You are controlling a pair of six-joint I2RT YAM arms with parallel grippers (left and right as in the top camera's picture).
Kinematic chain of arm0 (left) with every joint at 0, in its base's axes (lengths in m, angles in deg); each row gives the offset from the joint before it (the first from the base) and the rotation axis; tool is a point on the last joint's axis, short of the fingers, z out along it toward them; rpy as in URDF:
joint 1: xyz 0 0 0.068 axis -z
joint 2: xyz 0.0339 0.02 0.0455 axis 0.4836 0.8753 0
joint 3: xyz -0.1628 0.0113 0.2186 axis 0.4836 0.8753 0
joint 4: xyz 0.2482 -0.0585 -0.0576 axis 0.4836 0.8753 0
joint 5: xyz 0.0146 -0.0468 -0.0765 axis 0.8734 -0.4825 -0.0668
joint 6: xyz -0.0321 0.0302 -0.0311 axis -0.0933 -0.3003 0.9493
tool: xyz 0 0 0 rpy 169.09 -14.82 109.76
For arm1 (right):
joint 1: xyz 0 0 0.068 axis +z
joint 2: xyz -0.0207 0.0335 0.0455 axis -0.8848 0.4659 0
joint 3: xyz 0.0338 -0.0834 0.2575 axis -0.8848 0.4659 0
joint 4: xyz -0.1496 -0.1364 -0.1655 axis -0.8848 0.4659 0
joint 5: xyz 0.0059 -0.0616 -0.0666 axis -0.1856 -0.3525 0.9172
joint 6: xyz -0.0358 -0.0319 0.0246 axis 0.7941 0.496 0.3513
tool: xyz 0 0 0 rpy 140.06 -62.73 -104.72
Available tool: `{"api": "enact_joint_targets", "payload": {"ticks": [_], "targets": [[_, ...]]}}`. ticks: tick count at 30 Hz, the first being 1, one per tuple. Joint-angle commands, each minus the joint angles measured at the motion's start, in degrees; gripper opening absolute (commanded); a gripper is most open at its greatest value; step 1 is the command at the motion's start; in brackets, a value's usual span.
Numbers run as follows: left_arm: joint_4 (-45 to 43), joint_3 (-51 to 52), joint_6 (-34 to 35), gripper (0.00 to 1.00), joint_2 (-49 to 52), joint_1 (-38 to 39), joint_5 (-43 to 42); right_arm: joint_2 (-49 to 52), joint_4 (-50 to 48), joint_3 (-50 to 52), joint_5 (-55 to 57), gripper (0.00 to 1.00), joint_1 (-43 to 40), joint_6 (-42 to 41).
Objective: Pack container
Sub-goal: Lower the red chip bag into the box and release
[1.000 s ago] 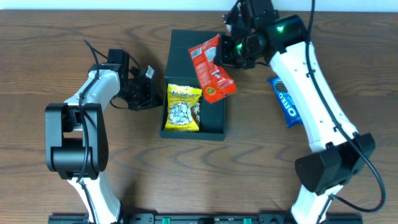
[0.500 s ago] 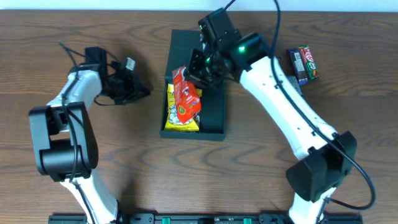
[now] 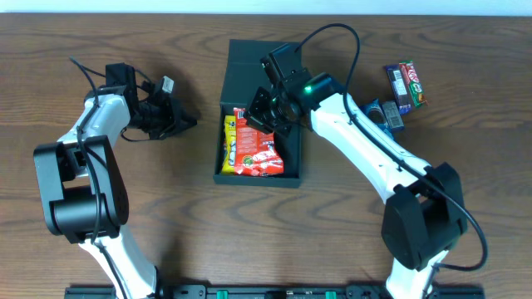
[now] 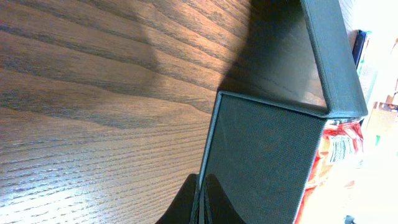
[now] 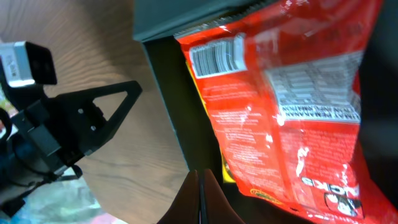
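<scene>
The container (image 3: 248,66) is a dark teal box in the middle of the table, with its lid flap open at the back. A red snack packet (image 3: 256,151) lies flat in it, partly over a yellow packet (image 3: 228,141). My right gripper (image 3: 252,116) hovers over the box near the red packet's upper end. In the right wrist view its fingers (image 5: 200,186) are shut and empty, beside the red packet (image 5: 292,106). My left gripper (image 3: 189,122) is shut and empty, left of the box and apart from it. Its fingers (image 4: 202,186) point at the container's outer wall (image 4: 267,149).
Several snack bars lie at the right rear: a red bar (image 3: 411,83), a dark blue one (image 3: 392,83) and a blue packet (image 3: 384,115). The right arm reaches across the table from the front right. The left arm stands front left.
The right arm has carried the red packet from the box's rear down into the container, where it now lies flat. The left gripper has drawn back a little to the left.
</scene>
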Motion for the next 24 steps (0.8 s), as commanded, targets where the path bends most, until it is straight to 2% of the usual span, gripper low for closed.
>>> {"api": "enact_joint_targets", "payload": {"ticks": [1,5,7,9,11,13,16,24], "targets": [[0.2,-0.1,0.2,0.06,-1.2,0.0,-0.6,-2.4,-0.2,-1.2,0.3,0.02,0.2,7.4],[0.2,-0.1,0.0,0.06,-1.2,0.0,-0.2,-5.6,1.2,-4.2,5.4,0.02,0.2,17.3],[0.2,-0.1,-0.1,0.06,-1.2,0.0,-0.2,-7.6,7.0,-4.8,15.1,0.02,0.2,18.9],[0.4,-0.1,-0.3,0.06,-1.2,0.3,0.0,-8.0,17.2,-4.7,24.8,0.02,-0.7,19.0],[0.4,-0.1,-0.7,0.06,-1.2,1.2,0.1,-6.6,21.7,-4.1,25.5,0.01,-1.3,19.5],[0.4,-0.1,-0.7,0.06,-1.2,2.4,0.7,-4.8,22.5,-3.6,25.5,0.02,-1.1,21.1],[0.5,-0.1,-0.6,0.06,-1.2,5.0,6.1,0.3,21.4,-3.6,25.5,0.02,0.0,22.2],[1.3,-0.1,-0.7,0.06,-1.2,8.5,6.6,9.5,16.9,-3.6,24.8,0.01,1.3,25.0]]}}
